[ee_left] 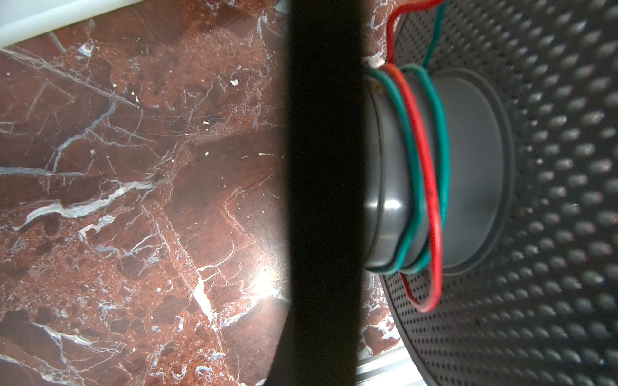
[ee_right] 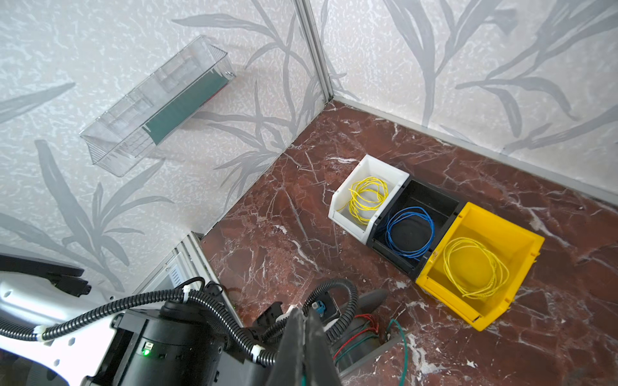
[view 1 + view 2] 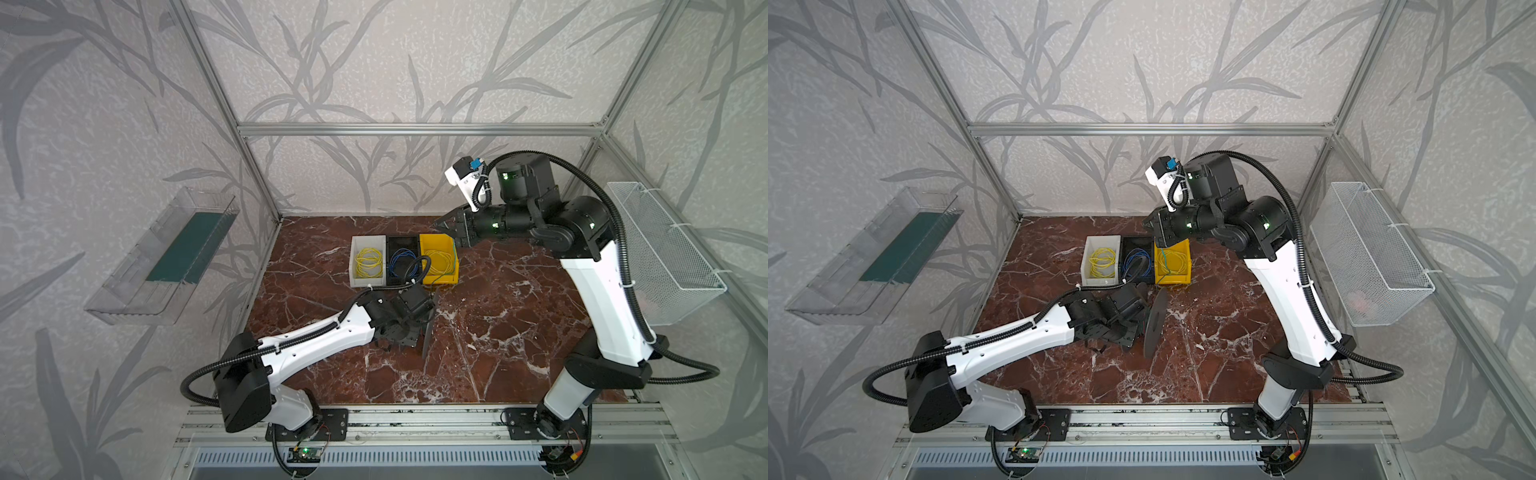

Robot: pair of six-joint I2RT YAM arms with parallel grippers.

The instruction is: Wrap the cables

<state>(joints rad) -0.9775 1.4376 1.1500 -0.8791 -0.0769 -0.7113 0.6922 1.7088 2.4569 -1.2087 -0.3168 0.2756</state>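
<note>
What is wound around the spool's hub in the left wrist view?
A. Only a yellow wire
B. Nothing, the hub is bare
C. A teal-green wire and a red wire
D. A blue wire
C: in the left wrist view, turns of teal-green wire and a red wire circle the grey hub of the spool.

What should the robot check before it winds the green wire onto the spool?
1. Wire grip: right pincer shut on teal wire: ok.
2. Spool grip: left pincer shut on spool: ok.
3. Teal turns lying on the spool core: ok.
4. Snug red wire: not ok, one loop hangs off the core.
5. Teal wire clear of yellow bin in a top view: cannot tell.
</note>
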